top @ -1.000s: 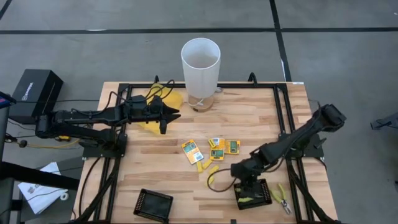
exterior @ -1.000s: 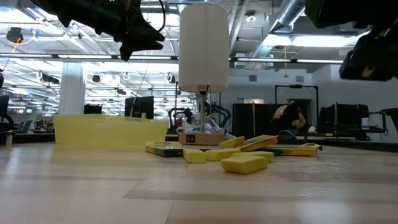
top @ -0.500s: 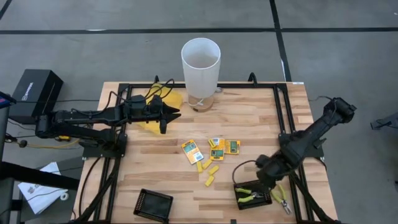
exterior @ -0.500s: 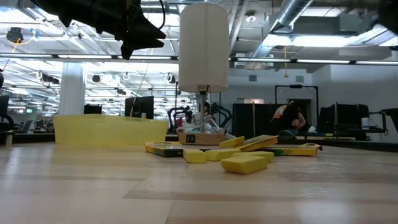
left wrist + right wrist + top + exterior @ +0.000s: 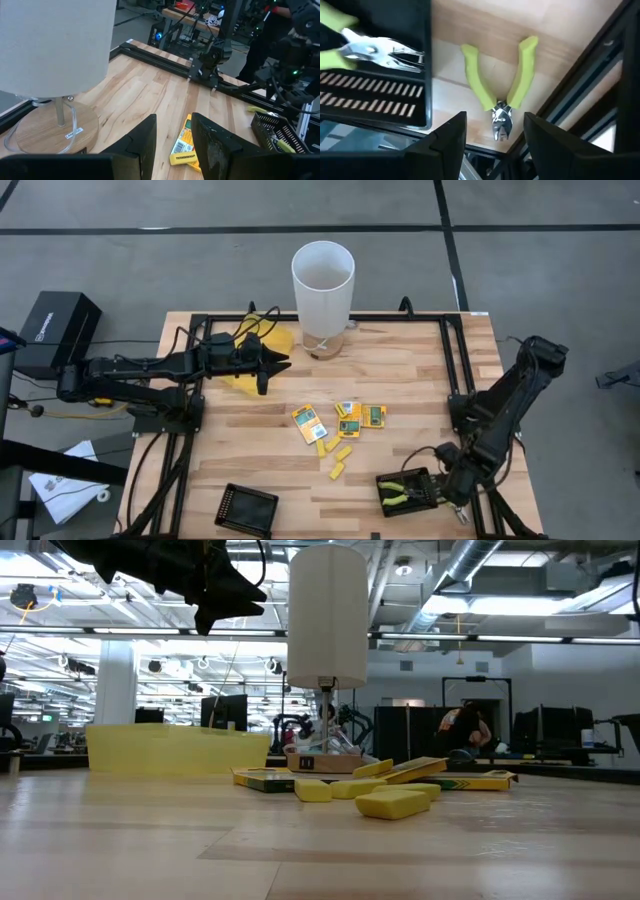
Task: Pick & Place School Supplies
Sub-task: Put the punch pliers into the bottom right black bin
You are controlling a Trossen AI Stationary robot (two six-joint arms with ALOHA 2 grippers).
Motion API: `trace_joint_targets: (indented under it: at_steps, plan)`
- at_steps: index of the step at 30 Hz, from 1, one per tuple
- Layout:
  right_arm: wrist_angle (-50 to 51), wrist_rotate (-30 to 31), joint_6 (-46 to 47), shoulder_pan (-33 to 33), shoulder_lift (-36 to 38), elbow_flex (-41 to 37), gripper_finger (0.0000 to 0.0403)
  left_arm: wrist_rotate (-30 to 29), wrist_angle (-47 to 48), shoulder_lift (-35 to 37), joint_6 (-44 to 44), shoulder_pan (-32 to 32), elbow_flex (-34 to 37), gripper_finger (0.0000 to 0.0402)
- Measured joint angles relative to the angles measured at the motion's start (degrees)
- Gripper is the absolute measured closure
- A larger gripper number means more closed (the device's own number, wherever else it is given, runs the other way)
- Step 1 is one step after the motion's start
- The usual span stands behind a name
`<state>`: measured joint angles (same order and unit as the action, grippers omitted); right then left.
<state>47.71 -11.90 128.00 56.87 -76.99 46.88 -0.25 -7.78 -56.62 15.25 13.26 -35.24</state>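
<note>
**Pliers by the rail: a tight spot for the right arm**

High view: the right gripper (image 5: 452,488) sits at the lower right of the frame, beside the right tray (image 5: 404,489), which already holds a yellow-green tool. A second pair of pliers (image 5: 456,502) lies on the wood just right of that tray, close to the black frame rail. The left gripper (image 5: 266,366) hangs in the left-centre, over nothing, beside a yellow pouch (image 5: 256,348). Packets (image 5: 309,423) and short yellow pieces (image 5: 342,453) lie mid-table, well apart from both trays; the left tray (image 5: 246,509) at the bottom looks unfilled. No writing is legible from here.

Low view: the yellow pieces (image 5: 392,803) and packets (image 5: 266,779) sit in the middle ground under the lamp (image 5: 327,615). The packet edges carry print, but I can't make it out.

Left wrist view: the fingers (image 5: 214,145) stand apart with nothing between them. A packet (image 5: 186,146) lies ahead; its edge shows dark lettering, too small to read surely. A sticker on the lamp base is unreadable.

Right wrist view: the fingers (image 5: 450,143) are spread and empty, the pliers (image 5: 501,82) lying handles-splayed between tray wall and rail. I reckon the risk is here: a finger could catch the rail or the tray lip coming down, or pinch one handle only, so the tool swings or skids under the frame. Nudging the tray could also spill the tool (image 5: 367,45) already inside.
</note>
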Motion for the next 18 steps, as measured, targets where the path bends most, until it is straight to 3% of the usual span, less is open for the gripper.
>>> trace_joint_targets:
  at_steps: [18]
  plan:
    - [-8.35,1.97,0.6,0.58,-0.63,-9.74,0.0233,-0.06,1.69,-0.02,0.04,0.0,0.0,0.0284]
